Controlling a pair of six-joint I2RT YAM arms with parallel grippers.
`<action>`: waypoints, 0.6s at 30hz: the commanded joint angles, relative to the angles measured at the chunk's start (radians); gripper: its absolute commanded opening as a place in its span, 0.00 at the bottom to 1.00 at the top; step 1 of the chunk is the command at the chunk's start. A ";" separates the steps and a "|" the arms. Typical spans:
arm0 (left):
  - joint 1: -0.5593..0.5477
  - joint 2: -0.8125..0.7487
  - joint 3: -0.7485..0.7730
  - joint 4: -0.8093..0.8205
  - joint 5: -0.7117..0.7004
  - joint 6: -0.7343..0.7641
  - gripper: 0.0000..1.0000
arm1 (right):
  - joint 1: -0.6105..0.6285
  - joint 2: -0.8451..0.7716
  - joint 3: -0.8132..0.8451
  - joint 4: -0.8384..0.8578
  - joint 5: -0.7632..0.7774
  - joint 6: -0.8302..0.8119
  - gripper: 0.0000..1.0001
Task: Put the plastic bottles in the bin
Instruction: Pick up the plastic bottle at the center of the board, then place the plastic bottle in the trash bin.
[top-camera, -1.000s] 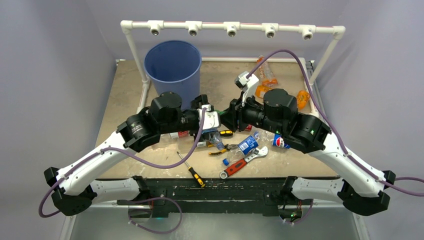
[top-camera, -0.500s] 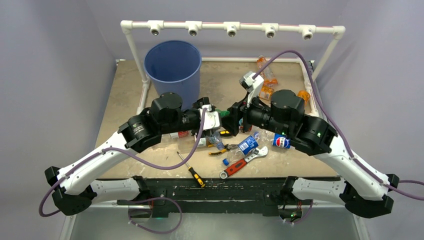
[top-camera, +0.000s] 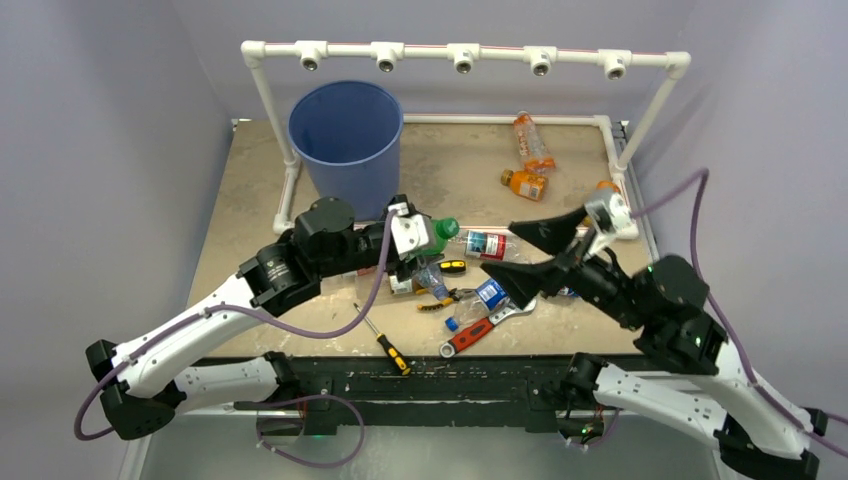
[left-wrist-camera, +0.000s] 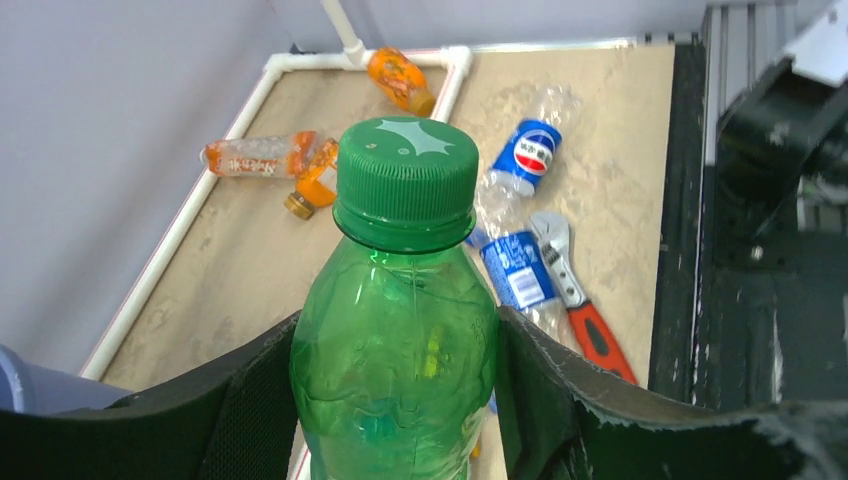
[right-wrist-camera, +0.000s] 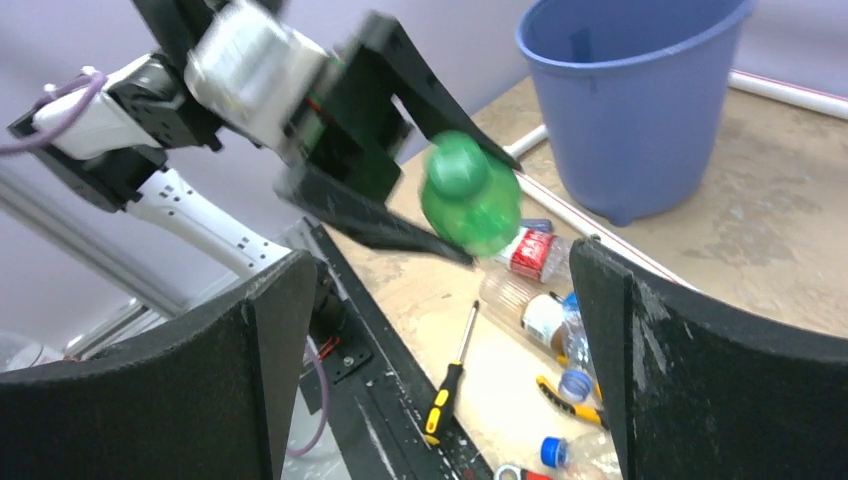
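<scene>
My left gripper (top-camera: 430, 238) is shut on a green bottle (top-camera: 441, 231) with a green cap, held above the middle of the table; the bottle (left-wrist-camera: 398, 330) fills the gap between the pads. The blue bin (top-camera: 345, 128) stands just behind it at the back left. My right gripper (top-camera: 530, 258) is wide open and holds nothing, to the right of the green bottle (right-wrist-camera: 470, 200). A clear red-labelled bottle (top-camera: 487, 243) lies between the grippers. Orange bottles (top-camera: 531, 140) lie at the back right. Blue-labelled bottles (top-camera: 491, 292) lie near the front.
A white pipe frame (top-camera: 465, 52) runs along the back and sides. A red-handled wrench (top-camera: 478, 327), a black-and-yellow screwdriver (top-camera: 381, 337) and yellow-handled pliers (top-camera: 445, 300) lie near the front edge among the bottles.
The right gripper opened wide, let go of the green bottle and drew back to the right. The left gripper closed on that bottle and now holds it alone.
</scene>
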 joint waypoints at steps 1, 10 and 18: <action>0.045 0.021 0.072 0.095 -0.058 -0.222 0.00 | 0.002 -0.239 -0.239 0.269 0.135 0.032 0.99; 0.217 -0.062 -0.069 0.578 -0.084 -0.578 0.00 | 0.002 -0.449 -0.508 0.377 0.230 0.112 0.98; 0.296 0.039 0.124 0.543 -0.572 -0.525 0.00 | 0.003 -0.595 -0.640 0.358 0.219 0.177 0.99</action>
